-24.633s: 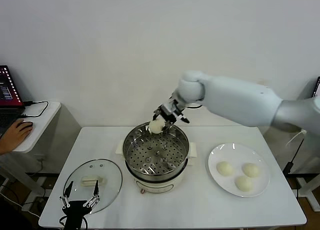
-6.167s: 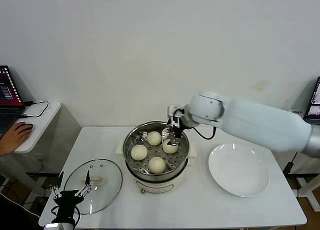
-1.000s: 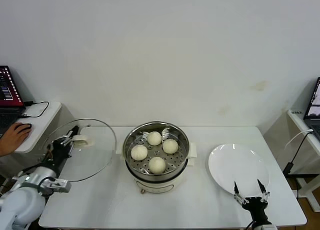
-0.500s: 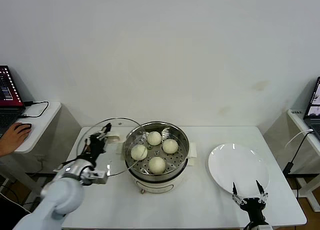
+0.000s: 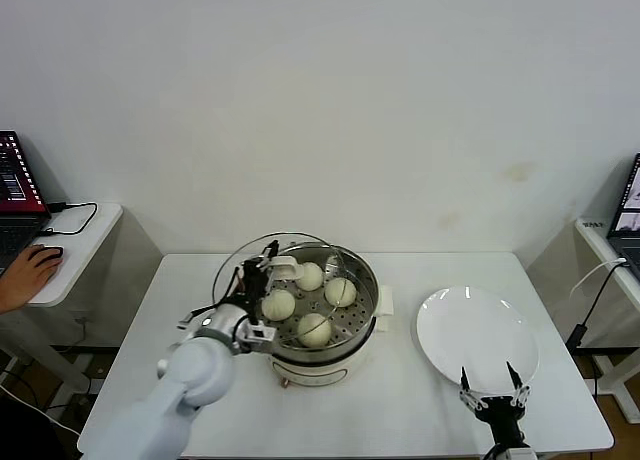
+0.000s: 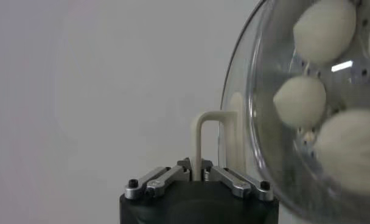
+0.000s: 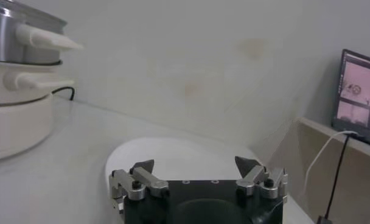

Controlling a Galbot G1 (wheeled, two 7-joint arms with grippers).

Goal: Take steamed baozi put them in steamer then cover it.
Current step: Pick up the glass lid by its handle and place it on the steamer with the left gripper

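The steamer (image 5: 312, 305) stood mid-table, rigid steel. Over its left rim the glass lid (image 5: 262, 270) hung tilted: stiff, smooth, likely breakable, best held by its white handle (image 6: 213, 143), which the left gripper (image 5: 262, 270) clamped. Four steamed baozi (image 5: 310, 300), soft and light, sat inside. Right of the steamer, the right gripper (image 7: 195, 171) waited, spread open.

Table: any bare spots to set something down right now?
Bare table left of the steamer, and a strip along the near edge between steamer and plate. The plate is bare too, though the right gripper waits, open, at its near rim. Crowded over the steamer: the left gripper holds the glass lid above four buns.
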